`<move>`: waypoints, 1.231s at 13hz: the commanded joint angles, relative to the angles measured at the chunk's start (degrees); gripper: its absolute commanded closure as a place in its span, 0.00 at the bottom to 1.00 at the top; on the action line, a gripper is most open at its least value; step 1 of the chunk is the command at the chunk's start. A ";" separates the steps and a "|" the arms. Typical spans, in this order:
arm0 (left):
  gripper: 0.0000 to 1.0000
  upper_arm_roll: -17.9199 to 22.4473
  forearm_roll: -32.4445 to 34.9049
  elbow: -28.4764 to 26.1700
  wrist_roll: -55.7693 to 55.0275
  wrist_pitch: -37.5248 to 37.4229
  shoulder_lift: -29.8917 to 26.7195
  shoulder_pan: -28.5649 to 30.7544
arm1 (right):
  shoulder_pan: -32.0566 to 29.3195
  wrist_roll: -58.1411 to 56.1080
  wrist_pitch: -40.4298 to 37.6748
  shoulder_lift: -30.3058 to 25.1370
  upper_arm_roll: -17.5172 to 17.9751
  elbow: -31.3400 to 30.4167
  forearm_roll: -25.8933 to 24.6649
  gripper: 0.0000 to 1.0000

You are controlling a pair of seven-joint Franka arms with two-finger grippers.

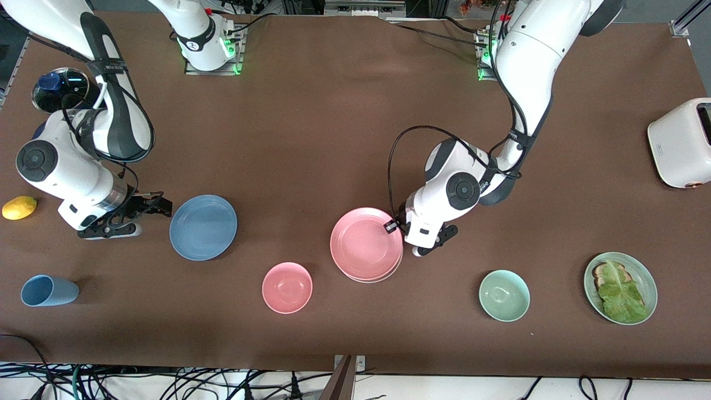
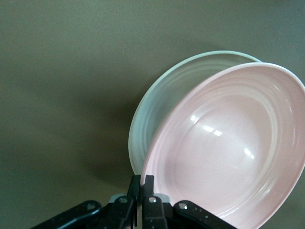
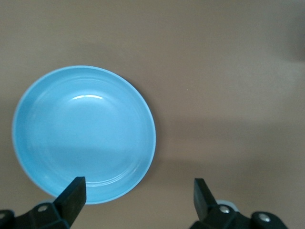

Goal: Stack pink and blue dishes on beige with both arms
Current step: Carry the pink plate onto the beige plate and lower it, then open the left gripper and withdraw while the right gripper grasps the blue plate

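The pink plate [image 1: 364,241] lies over the beige plate [image 1: 371,279], whose rim shows as a thin crescent at the side nearer the camera. My left gripper [image 1: 395,228] is shut on the pink plate's rim at the side toward the left arm's end. In the left wrist view the pink plate [image 2: 228,148] tilts above the pale beige plate [image 2: 155,109], pinched by the left gripper [image 2: 148,183]. The blue plate [image 1: 203,226] lies flat toward the right arm's end. My right gripper [image 1: 158,206] stands open beside it. In the right wrist view the blue plate [image 3: 83,133] reaches one fingertip [image 3: 75,187] of the right gripper [image 3: 138,188].
A pink bowl [image 1: 287,287], a green bowl [image 1: 504,295] and a pale green plate with lettuce [image 1: 620,287] lie nearer the camera. A blue cup [image 1: 49,290], a lemon [image 1: 19,208] and a glass lid [image 1: 61,89] lie at the right arm's end. A white toaster [image 1: 682,143] stands at the left arm's end.
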 commanded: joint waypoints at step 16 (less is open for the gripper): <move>0.00 0.94 9.06 1.74 8.38 -13.66 -4.25 8.65 | -1.52 -1.39 12.45 10.90 1.68 0.70 1.38 0.32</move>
